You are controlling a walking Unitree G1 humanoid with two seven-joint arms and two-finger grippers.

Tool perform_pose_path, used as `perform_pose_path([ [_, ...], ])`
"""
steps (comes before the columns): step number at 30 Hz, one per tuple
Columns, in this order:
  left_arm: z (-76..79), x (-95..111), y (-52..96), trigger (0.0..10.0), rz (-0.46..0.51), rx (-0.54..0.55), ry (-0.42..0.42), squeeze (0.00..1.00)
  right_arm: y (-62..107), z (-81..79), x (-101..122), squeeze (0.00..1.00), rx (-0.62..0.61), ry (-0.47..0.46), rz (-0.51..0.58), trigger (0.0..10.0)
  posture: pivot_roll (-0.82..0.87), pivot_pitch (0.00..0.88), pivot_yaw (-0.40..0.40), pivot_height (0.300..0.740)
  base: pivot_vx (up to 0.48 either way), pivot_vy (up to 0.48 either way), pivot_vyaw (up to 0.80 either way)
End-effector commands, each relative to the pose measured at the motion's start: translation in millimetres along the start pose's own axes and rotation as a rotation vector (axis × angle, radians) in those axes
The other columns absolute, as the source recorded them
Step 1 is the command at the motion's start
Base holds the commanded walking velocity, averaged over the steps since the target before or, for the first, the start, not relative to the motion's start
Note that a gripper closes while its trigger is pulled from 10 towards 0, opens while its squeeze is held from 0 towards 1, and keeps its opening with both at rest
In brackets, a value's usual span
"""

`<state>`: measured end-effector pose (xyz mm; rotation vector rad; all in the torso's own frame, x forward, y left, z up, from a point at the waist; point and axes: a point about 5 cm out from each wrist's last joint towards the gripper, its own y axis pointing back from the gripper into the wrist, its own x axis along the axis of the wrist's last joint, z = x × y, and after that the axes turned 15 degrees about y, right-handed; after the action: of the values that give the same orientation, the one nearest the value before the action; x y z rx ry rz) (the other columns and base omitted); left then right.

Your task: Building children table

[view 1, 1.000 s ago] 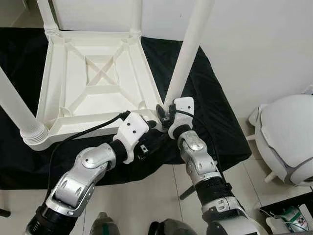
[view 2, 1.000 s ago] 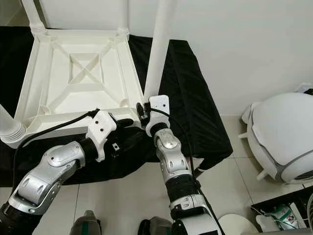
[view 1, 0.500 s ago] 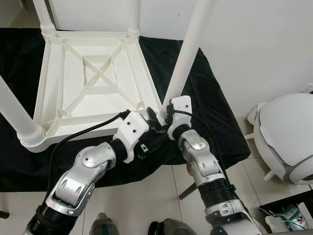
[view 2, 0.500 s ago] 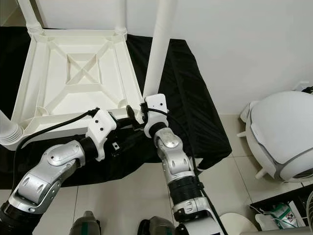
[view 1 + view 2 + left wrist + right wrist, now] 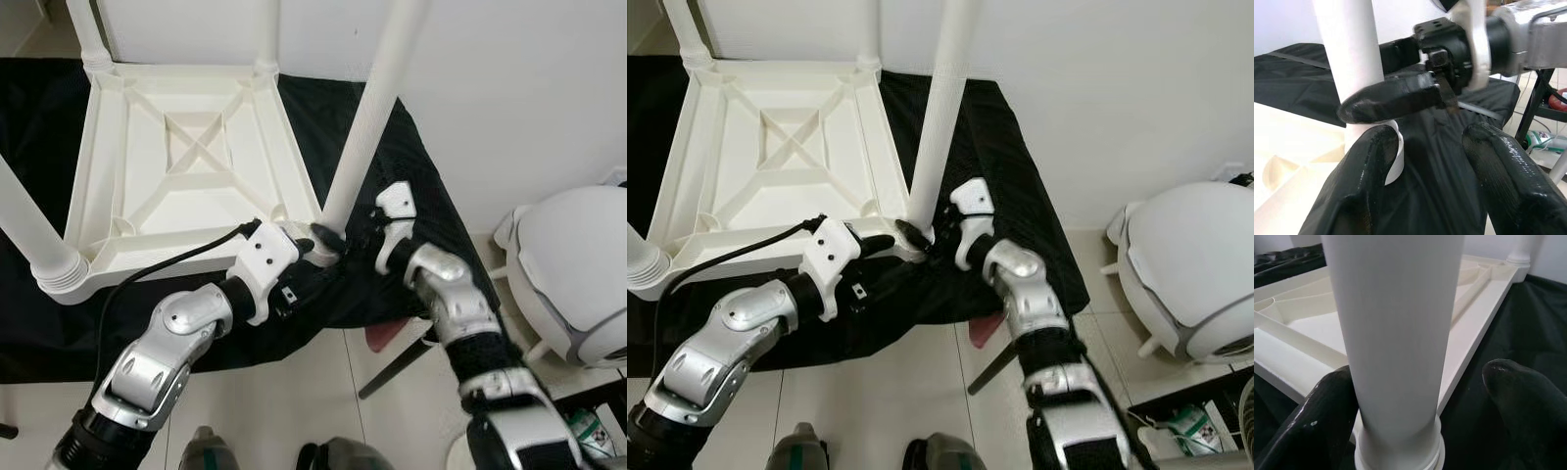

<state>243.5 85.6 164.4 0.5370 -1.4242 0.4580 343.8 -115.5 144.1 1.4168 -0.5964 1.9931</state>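
Both open: right gripper [image 5: 1415, 396] straddles table leg [image 5: 1396, 333], left gripper [image 5: 1440, 161] beside.

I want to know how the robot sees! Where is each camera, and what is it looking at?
Left eye view: on the head, looking down at the upside-down white table, both silver arms showing.
Right eye view: beside it on the head, same scene.
Left wrist view: on the left arm, looking along its black fingers at the table leg.
Right wrist view: on the right arm, its fingers either side of that leg.
Shared: all four see that leg.
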Motion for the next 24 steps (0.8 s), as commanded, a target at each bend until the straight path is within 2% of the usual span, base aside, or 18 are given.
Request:
perform_pose_path([
  [1,0.4,-2.6,-1.2,10.0,-0.020,-0.017,0.004,0.00,0.7,5.3,-6.8,0.00,-0.007,-0.014,-0.013,10.0,0.06,0.003,-0.107,0.740,0.000,0.000,0.00],
  [10,-0.9,-2.4,-0.5,10.0,-0.021,-0.010,0.003,0.00,-12.6,-6.5,-13.1,0.00,0.108,-0.047,-0.022,10.0,0.07,0.002,-0.111,0.740,0.000,0.000,0.00],
  [11,-1.5,-3.0,0.1,10.0,-0.024,0.003,0.002,0.00,-19.3,-14.1,-16.1,0.00,0.157,-0.048,-0.035,10.0,0.08,0.005,-0.113,0.740,0.000,0.000,0.00],
  [17,-1.2,-4.1,0.5,10.0,-0.026,0.015,0.003,0.00,-28.7,-20.8,-17.6,0.00,0.169,-0.030,-0.049,10.0,0.09,0.007,-0.120,0.740,0.000,0.000,0.00],
  [23,-0.4,-4.6,0.8,10.0,-0.025,0.019,0.004,0.00,-33.9,-21.0,-13.0,0.00,0.178,0.003,-0.036,10.0,0.09,0.004,-0.125,0.740,0.000,0.000,0.00],
  [24,-0.4,-4.7,0.8,10.0,-0.025,0.020,0.004,0.00,-34.4,-20.1,-12.2,0.00,0.179,0.006,-0.032,9.2,0.09,0.003,-0.126,0.740,0.000,0.000,0.00],
])
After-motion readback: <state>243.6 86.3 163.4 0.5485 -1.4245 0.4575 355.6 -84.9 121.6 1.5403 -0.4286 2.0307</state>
